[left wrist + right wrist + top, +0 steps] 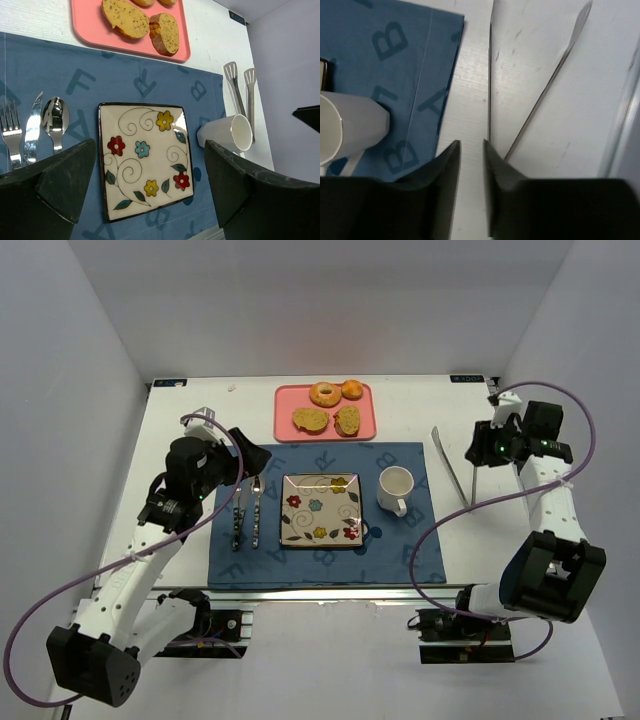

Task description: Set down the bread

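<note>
L arm reaches in over the near-left part of the worktop (420, 400). The left gripper (150, 144) is spread wide w/ nothing in it, and hangs above the blue placemat (400, 550). Its wrist view looks down on the square flowered plate (145, 160), which is bare.

The bread hasn't been touched. Two bread slices (125, 17) lie side by side at the near edge of the pink tray (285, 415), on the far side of the worktop just beyond the placemat. A ring-shaped roll (323, 393) and a small bun (352, 390) sit behind them on the same tray.

Fork (10, 132), knife (32, 132) and spoon (54, 117) lie in a row left of the plate. A white mug (395, 487) stands right of it, near the placemat's edge, handle toward the near side.

R side: metal tongs (545, 85) lie flat on the bare worktop just off the placemat, arms splayed in a V w/ the joined end nearest the robot. The right gripper (472, 145) is over that joined end, fingers only a crack apart w/ white worktop showing through the slit. The right-hand finger covers the tongs' joint, so can't tell if it touches them. Nothing is visibly pinched.
</note>
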